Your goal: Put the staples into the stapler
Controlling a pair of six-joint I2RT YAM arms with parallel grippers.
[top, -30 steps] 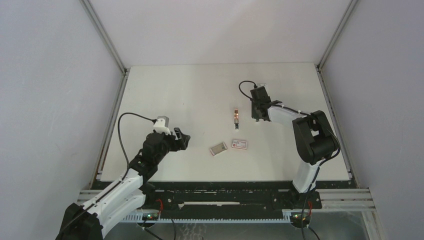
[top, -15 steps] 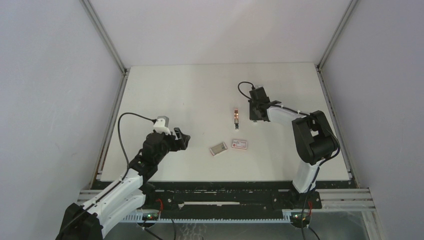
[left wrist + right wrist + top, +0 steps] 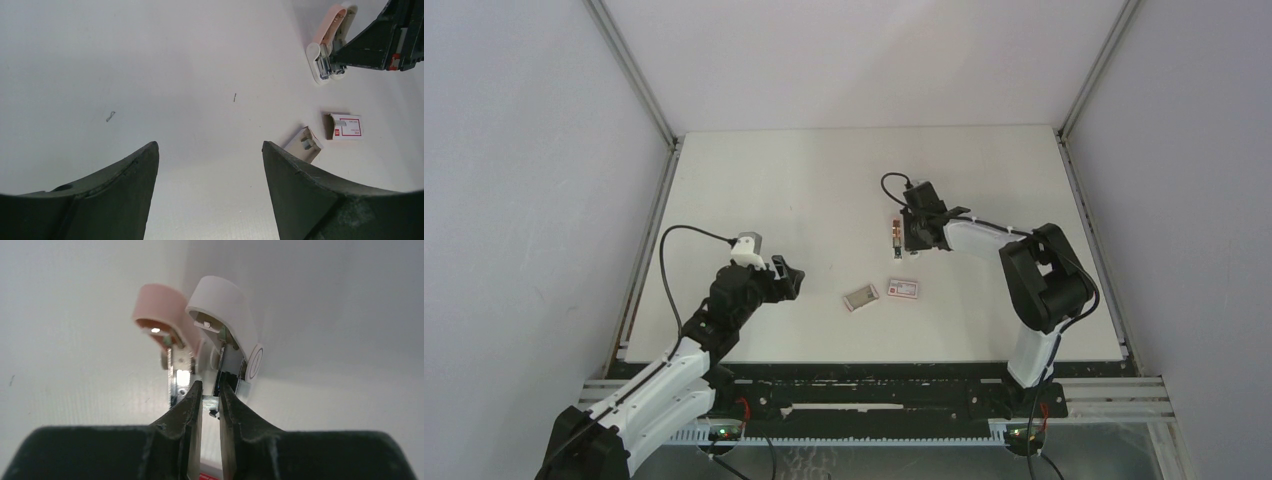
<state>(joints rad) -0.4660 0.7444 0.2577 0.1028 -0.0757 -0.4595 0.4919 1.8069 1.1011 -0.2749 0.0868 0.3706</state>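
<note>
The pink stapler (image 3: 894, 231) lies opened in mid-table, its metal rail (image 3: 177, 371) showing. My right gripper (image 3: 210, 387) is shut on a second, white stapler, its tips right at the stapler's open mouth. The pink-red carton sleeve (image 3: 904, 289) and its slid-out tray (image 3: 861, 297) rest nearer the arms. Well to the left, my left gripper (image 3: 210, 147) hovers open and holds nothing.
Two stray bent staples (image 3: 110, 116) (image 3: 234, 97) lie on the white table between the left gripper and the staplers (image 3: 327, 45). The right arm's cable (image 3: 892, 181) loops just behind the staplers. Metal frame rails (image 3: 649, 260) border the table.
The right gripper has swung left across the table with the white stapler, from beside the pink one to right against it. The left arm has stayed still.
</note>
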